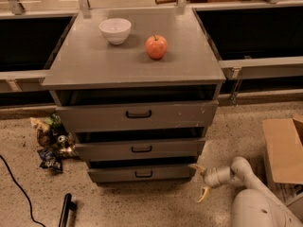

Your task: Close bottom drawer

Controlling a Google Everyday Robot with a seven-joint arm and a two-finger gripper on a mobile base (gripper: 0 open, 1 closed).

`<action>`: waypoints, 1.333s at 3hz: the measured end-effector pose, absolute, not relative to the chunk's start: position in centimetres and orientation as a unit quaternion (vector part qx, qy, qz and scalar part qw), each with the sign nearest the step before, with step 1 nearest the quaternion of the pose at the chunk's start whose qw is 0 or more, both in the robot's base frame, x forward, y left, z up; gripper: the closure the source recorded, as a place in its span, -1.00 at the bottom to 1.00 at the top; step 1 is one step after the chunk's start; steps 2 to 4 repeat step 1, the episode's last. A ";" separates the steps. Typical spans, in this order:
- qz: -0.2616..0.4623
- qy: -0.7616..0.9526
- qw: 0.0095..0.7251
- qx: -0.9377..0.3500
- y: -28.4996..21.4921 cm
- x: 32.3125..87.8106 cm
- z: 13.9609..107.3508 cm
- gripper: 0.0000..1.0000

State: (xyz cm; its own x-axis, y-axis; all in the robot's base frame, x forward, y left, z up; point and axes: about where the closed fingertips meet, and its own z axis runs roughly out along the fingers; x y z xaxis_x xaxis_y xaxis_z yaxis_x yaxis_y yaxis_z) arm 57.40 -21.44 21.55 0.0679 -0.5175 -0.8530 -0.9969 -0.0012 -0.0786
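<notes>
The bottom drawer (142, 173) is the lowest of three in the grey cabinet (137, 65). Its narrow front with a small black bar handle (144, 174) stands only a little forward of the cabinet body, with a thin dark gap above it. My gripper (200, 181) is at the drawer's right end, low near the floor, on a white arm reaching in from the lower right. Its yellowish fingers (196, 168) are spread apart, the upper one at the drawer front's right corner, the lower one pointing down to the floor.
A white bowl (115, 30) and a red apple (156, 47) sit on the cabinet top. The middle drawer (141, 149) and top drawer (138, 114) stand slightly out. Crumpled wrappers (51, 141) lie on the floor at left, a black object (66, 209) and cable below, a cardboard box (284, 150) at right.
</notes>
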 end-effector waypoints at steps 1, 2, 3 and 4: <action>0.361 0.545 0.393 -0.646 -19.8 53.3 23.7 -1.00; 0.361 0.545 0.393 -0.646 -19.8 53.3 23.7 -1.00; 0.361 0.545 0.393 -0.646 -19.8 53.3 23.7 -1.00; 0.361 0.545 0.393 -0.646 -19.8 53.3 23.7 -1.00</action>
